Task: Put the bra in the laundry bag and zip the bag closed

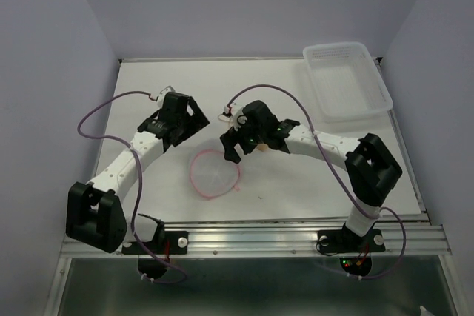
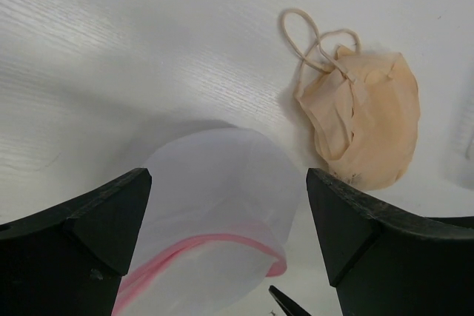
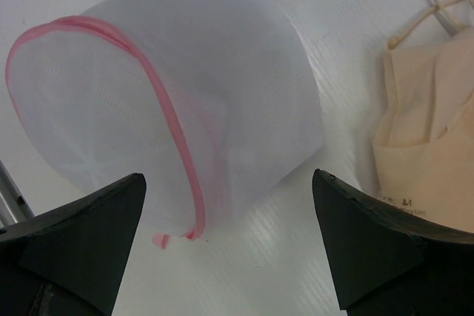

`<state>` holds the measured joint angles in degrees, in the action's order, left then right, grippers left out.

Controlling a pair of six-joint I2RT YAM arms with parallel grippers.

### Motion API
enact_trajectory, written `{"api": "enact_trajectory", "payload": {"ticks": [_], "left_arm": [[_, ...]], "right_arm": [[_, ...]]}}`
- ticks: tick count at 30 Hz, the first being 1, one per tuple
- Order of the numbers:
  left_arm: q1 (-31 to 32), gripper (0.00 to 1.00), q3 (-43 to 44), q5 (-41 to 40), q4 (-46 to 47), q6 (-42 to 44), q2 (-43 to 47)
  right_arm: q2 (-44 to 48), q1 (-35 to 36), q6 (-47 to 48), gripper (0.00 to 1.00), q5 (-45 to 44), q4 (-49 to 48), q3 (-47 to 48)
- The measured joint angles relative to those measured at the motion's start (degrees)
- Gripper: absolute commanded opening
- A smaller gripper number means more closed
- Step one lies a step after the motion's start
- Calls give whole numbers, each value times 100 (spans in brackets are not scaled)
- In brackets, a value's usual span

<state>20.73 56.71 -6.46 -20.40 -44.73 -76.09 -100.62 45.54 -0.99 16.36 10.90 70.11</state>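
The laundry bag (image 1: 215,174) lies on the table between the two arms, a white mesh pouch with a pink zipper rim (image 3: 167,109); its mouth stands open. The tan bra (image 2: 363,123) lies flat on the table just beside the bag, its thin straps (image 2: 311,38) looped away from it; the right wrist view shows the bra (image 3: 426,146) at its right edge. My left gripper (image 2: 228,175) hangs open over the bag (image 2: 222,205), holding nothing. My right gripper (image 3: 228,177) is open above the bag's edge (image 3: 170,101) and the bare table. In the top view the right gripper (image 1: 235,147) covers most of the bra.
A clear rectangular plastic basket (image 1: 346,79) stands at the back right corner of the white table (image 1: 296,190). Purple cables loop off both wrists. Walls close in the table on the left, back and right.
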Motion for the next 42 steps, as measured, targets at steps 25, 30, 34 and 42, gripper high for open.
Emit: {"api": "enact_trajectory", "payload": {"ticks": [25,30,34,42], "left_arm": [[-61,99,-992,164,76,-234,986],[-61,99,-1019,208,120,-232,984],[-50,99,-1019,297,140,-251,960],[280,79,-619,343,42,-367,619]], "right_arm": [[-680,127,260,26,-28,210,592],[-699,127,227,2,-278,225,595],[-686,127,-46,1,-675,238,610],[214,140,-667,1,-1631,-17,197]]}}
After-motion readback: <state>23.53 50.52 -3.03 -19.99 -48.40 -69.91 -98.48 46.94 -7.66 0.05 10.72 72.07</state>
